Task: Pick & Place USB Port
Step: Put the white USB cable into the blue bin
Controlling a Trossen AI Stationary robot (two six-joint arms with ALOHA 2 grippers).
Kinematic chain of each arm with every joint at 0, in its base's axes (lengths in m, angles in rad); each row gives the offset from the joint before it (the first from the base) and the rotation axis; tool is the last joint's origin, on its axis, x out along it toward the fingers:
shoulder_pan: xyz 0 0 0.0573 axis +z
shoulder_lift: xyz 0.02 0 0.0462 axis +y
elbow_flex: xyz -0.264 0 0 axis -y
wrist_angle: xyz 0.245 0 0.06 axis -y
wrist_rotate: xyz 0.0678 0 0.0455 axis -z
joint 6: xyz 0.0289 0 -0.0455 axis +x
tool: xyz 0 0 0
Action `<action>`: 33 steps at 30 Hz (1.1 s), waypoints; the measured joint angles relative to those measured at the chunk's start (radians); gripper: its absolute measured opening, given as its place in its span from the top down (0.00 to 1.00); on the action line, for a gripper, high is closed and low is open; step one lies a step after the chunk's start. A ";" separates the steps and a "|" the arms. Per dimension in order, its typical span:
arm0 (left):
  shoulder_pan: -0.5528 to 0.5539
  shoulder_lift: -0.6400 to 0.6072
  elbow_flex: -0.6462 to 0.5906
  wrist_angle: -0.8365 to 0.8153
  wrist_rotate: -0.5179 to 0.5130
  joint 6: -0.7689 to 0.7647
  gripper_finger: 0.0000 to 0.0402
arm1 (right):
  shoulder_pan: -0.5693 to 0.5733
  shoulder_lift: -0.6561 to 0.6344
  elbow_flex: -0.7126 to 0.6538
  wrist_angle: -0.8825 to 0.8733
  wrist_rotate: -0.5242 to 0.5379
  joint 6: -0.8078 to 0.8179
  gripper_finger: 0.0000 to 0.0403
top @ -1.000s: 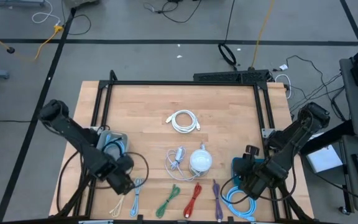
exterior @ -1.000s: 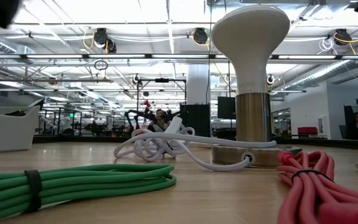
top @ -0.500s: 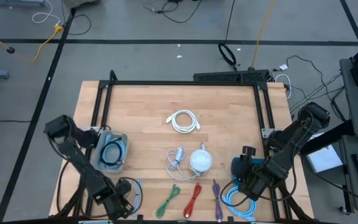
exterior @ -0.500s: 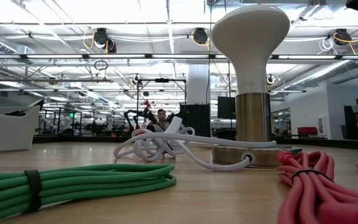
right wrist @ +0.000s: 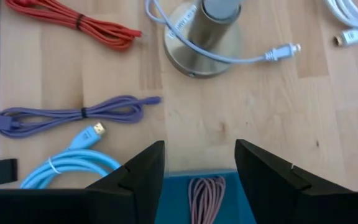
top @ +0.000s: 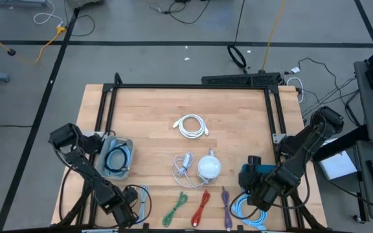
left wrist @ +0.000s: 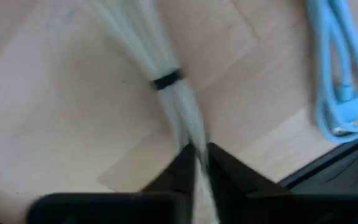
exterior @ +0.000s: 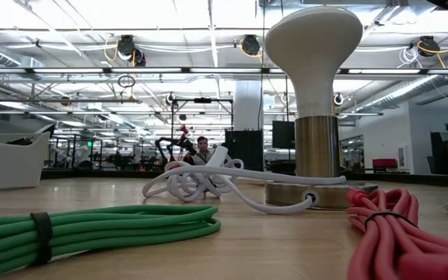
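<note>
The left pincer (left wrist: 197, 163), at the worktop's (top: 238, 123) 7 o'clock corner, is clenched on the pale bundled cable (left wrist: 166, 93). Lift vertically so the tied bundle clears the light-blue cable (left wrist: 340, 81) beside it. The right pincer (right wrist: 199, 163), at 5 o'clock, hovers released above the blue bin (right wrist: 197, 193).
</note>
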 joint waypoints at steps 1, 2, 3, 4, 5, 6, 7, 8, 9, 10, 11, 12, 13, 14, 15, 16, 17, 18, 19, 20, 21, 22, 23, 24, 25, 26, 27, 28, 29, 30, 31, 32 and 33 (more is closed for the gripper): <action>0.000 0.000 0.000 0.000 -0.005 0.008 0.95 | 0.000 0.000 0.000 0.015 0.000 -0.010 0.54; 0.000 -0.004 0.000 0.002 -0.013 0.010 0.97 | 0.000 0.000 0.000 0.032 0.000 -0.023 0.54; -0.001 -0.010 0.000 0.006 -0.023 0.019 0.98 | 0.000 0.000 0.000 0.051 0.000 -0.036 0.54; -0.001 -0.018 -0.001 0.015 -0.041 0.036 0.98 | 0.000 0.000 0.000 0.075 0.000 -0.050 0.54; -0.003 -0.027 0.000 0.025 -0.082 0.053 0.98 | 0.000 0.000 0.000 0.101 0.000 -0.068 0.54; -0.004 -0.035 0.006 0.032 -0.161 0.069 0.99 | 0.000 0.000 0.000 0.130 0.000 -0.088 0.54; 0.000 -0.047 0.016 0.033 -0.239 0.092 0.99 | 0.000 -0.003 0.000 0.163 0.000 -0.108 0.54; 0.004 -0.066 0.029 0.034 -0.298 0.115 0.99 | 0.000 -0.006 0.000 0.198 0.000 -0.127 0.54; 0.007 -0.087 0.050 0.033 -0.364 0.152 0.99 | 0.000 -0.012 0.000 0.236 0.001 -0.145 0.54; 0.008 -0.107 0.072 0.038 -0.418 0.193 0.99 | 0.001 -0.020 0.000 0.278 0.017 -0.170 0.54; 0.007 -0.127 0.094 0.046 -0.464 0.239 0.99 | 0.002 -0.027 0.000 0.317 0.040 -0.192 0.54; 0.004 -0.143 0.115 0.046 -0.513 0.288 0.99 | 0.003 -0.035 0.000 0.359 0.068 -0.219 0.54; 0.000 -0.156 0.138 0.038 -0.562 0.337 0.99 | 0.006 -0.043 0.000 0.402 0.101 -0.248 0.54; 0.000 -0.168 0.166 0.017 -0.607 0.379 0.99 | 0.012 -0.051 0.000 0.445 0.136 -0.283 0.54; 0.001 -0.176 0.199 -0.010 -0.661 0.422 0.99 | 0.019 -0.058 0.000 0.486 0.183 -0.325 0.54; -0.001 -0.181 0.233 -0.045 -0.721 0.464 0.99 | 0.026 -0.062 0.000 0.531 0.240 -0.374 0.54; -0.005 -0.184 0.266 -0.085 -0.795 0.510 0.99 | 0.030 -0.064 0.000 0.580 0.301 -0.430 0.54; -0.010 -0.185 0.294 -0.119 -0.876 0.560 1.00 | 0.035 -0.064 0.000 0.624 0.356 -0.486 0.54; -0.017 -0.184 0.316 -0.135 -0.956 0.616 1.00 | 0.041 -0.063 -0.003 0.671 0.407 -0.548 0.54; -0.019 -0.184 0.332 -0.132 -1.037 0.684 1.00 | 0.042 -0.063 -0.015 0.746 0.439 -0.613 0.54; -0.019 -0.184 0.342 -0.123 -1.108 0.752 1.00 | 0.038 -0.063 -0.033 0.833 0.455 -0.686 0.54; -0.016 -0.184 0.346 -0.110 -1.174 0.812 1.00 | 0.029 -0.063 -0.056 0.933 0.459 -0.764 0.54; -0.010 -0.184 0.346 -0.091 -1.237 0.876 1.00 | 0.018 -0.063 -0.084 1.041 0.455 -0.842 0.54; -0.001 -0.183 0.346 -0.070 -1.284 0.933 1.00 | 0.005 -0.062 -0.119 1.162 0.435 -0.910 0.54; 0.008 -0.183 0.345 -0.048 -1.323 0.989 1.00 | -0.012 -0.062 -0.159 1.301 0.398 -0.975 0.54; 0.019 -0.183 0.342 -0.026 -1.360 1.044 1.00 | -0.031 -0.060 -0.200 1.445 0.347 -1.036 0.54; 0.033 -0.183 0.340 -0.005 -1.388 1.096 1.00 | -0.054 -0.057 -0.245 1.599 0.283 -1.086 0.54; 0.050 -0.183 0.335 0.022 -1.401 1.146 1.00 | -0.077 -0.052 -0.290 1.740 0.227 -1.122 0.54; 0.068 -0.183 0.330 0.049 -1.400 1.193 1.00 | -0.102 -0.049 -0.334 1.867 0.169 -1.145 0.54; 0.086 -0.183 0.322 0.075 -1.398 1.239 1.00 | -0.130 -0.048 -0.373 1.963 0.119 -1.152 0.54; 0.102 -0.183 0.314 0.106 -1.395 1.285 1.00 | -0.161 -0.048 -0.408 2.036 0.072 -1.143 0.54; 0.117 -0.183 0.308 0.135 -1.389 1.328 1.00 | -0.193 -0.048 -0.440 2.087 0.027 -1.118 0.54; 0.132 -0.183 0.302 0.168 -1.377 1.371 1.00 | -0.225 -0.048 -0.464 2.120 -0.017 -1.088 0.54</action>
